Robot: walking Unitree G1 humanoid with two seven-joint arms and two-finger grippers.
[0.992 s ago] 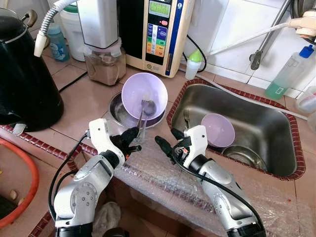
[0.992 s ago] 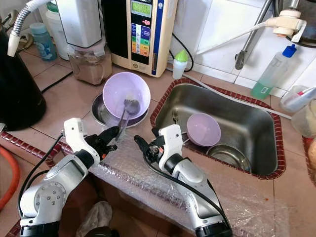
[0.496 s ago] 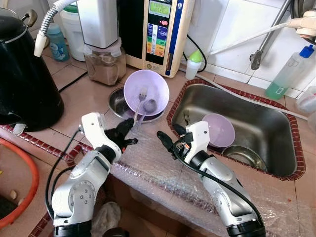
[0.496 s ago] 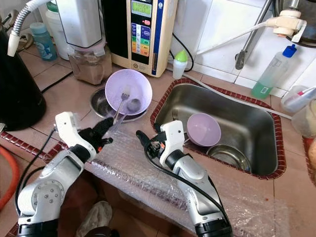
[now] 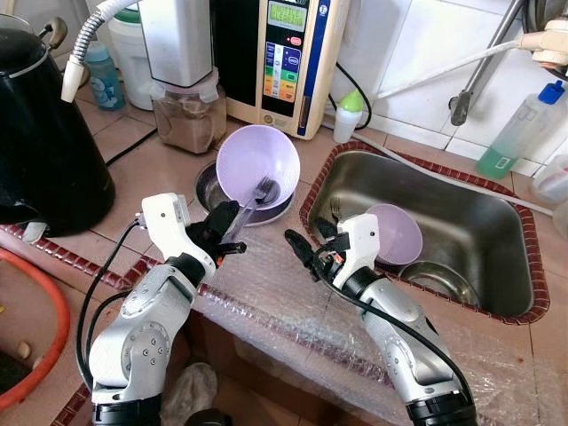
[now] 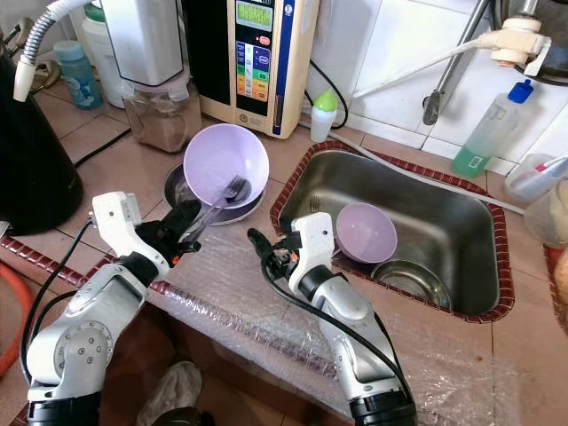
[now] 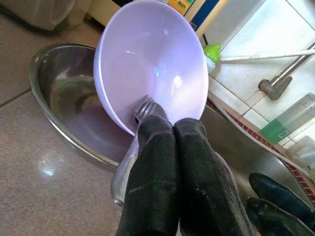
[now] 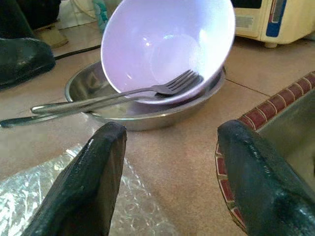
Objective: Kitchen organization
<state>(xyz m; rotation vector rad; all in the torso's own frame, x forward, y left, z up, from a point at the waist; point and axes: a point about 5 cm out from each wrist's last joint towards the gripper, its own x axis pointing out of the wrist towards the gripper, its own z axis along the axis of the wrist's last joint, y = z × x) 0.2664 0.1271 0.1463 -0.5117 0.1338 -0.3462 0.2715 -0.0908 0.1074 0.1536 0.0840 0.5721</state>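
Note:
A lilac bowl (image 5: 257,162) leans tilted inside a shallow steel bowl (image 5: 209,188) on the tiled counter. My left gripper (image 5: 231,213) is shut on nothing, above the handle of a fork (image 8: 170,87), whose tines rest at the lilac bowl's lower rim. A second thin handle lies alongside the fork; I cannot tell what it belongs to. My right gripper (image 5: 304,236) hovers open over the bubble wrap (image 5: 293,293), just right of the bowls, with nothing between its fingers. A second lilac bowl (image 5: 395,232) sits in the sink (image 5: 479,209).
A black kettle (image 5: 40,133) stands at the left and a blender (image 5: 182,80) and a water machine (image 5: 280,58) behind the bowls. In the sink lie another fork (image 5: 335,211) and a steel bowl (image 5: 441,282). A green soap bottle (image 5: 516,131) stands at the back right.
My left gripper shifted a little, and the fork's tines dropped from high inside the lilac bowl to its lower rim. The bowl tipped slightly leftwards. My right gripper barely moved.

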